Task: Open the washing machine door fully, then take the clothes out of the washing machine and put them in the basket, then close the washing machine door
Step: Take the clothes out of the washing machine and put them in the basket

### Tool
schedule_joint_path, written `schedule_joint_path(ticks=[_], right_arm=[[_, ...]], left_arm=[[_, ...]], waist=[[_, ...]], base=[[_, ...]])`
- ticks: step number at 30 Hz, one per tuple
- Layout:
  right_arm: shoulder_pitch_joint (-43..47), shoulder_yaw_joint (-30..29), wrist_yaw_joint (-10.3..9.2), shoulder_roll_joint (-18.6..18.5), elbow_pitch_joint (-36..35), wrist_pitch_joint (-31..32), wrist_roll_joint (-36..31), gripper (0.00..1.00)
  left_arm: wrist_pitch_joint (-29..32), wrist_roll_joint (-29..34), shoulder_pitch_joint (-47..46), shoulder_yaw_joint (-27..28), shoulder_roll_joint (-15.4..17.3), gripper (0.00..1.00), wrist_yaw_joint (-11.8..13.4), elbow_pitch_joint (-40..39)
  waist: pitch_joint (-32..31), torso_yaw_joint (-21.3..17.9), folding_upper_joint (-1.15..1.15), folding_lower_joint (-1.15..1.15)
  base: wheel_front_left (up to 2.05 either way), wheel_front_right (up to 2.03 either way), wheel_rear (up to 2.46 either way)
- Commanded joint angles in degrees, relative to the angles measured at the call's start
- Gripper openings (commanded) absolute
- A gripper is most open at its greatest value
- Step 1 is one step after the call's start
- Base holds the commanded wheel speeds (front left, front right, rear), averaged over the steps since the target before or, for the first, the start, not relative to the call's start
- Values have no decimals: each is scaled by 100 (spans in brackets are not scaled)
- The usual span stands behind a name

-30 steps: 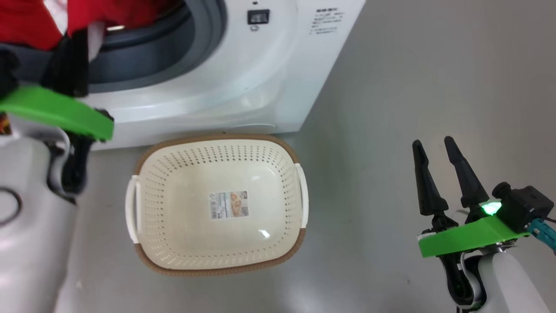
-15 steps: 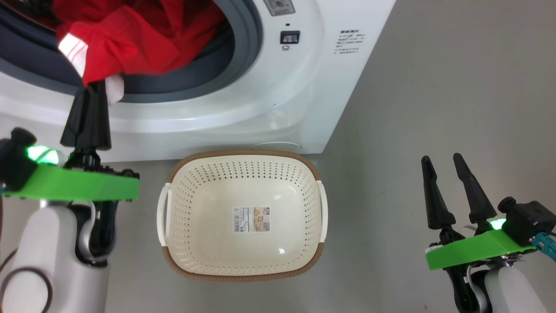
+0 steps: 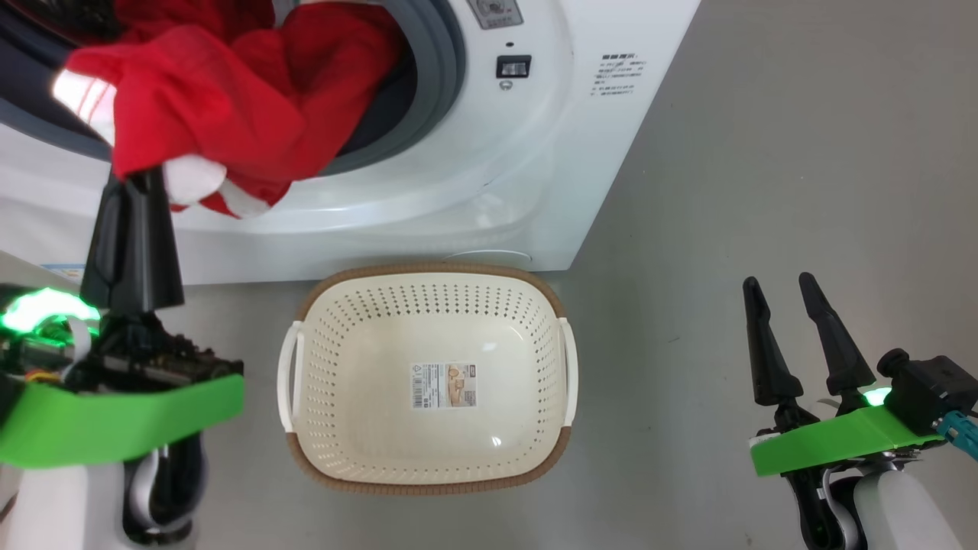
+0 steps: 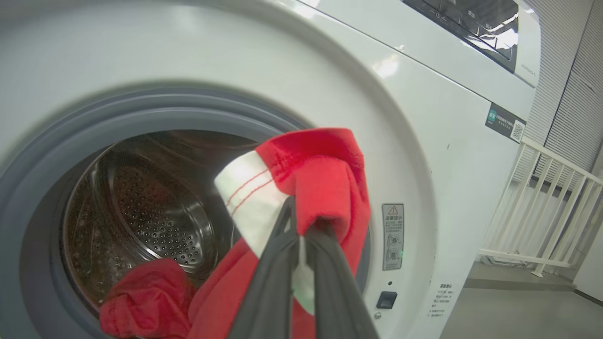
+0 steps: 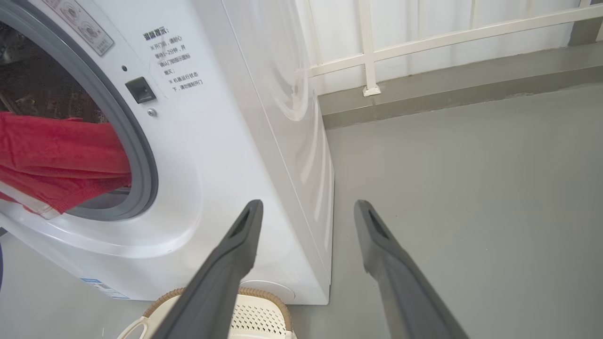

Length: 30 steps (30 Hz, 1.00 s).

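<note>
The left tool [image 3: 136, 177] is clamped on the soft red, white-trimmed clothes [image 3: 214, 107] hanging from the big white front-loading washing machine [image 3: 489, 176], presumably bound for the cream perforated plastic basket [image 3: 428, 269] just before it. The right tool [image 3: 779, 279] waits clear, fingers apart.

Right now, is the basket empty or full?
Empty: the basket shows its bare bottom and sticker; the clothes hang from the washing machine.
</note>
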Motion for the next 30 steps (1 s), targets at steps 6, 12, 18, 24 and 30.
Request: schedule_joint_path(ticks=[6, 12, 18, 24, 30], right_arm=[[32, 135, 36, -36, -130, -37, -66, 100], [-45, 226, 36, -36, -148, -37, 1, 100], [-114, 271, 36, -36, -176, -37, 72, 100], [-204, 289, 36, -36, -224, -37, 129, 100], [-329, 290, 36, -36, -288, -37, 183, 100]], left_arm=[[-27, 94, 283, -70, 78, 0, 5, -189], [-27, -18, 537, -576, -3, 0, 5, 818], [-27, -61, 425, -941, 97, 0, 5, 1878], [-27, -68, 16, -1288, 233, 0, 5, 3034], [-27, -80, -632, -1504, 333, 0, 5, 4030]], waist=[[57, -8, 0, 0], [213, -85, 0, 0], [446, -177, 0, 0], [746, -254, 0, 0], [1078, -324, 0, 0]], base=[[0, 0, 0], [0, 0, 0], [0, 0, 0], [0, 0, 0], [0, 0, 0]])
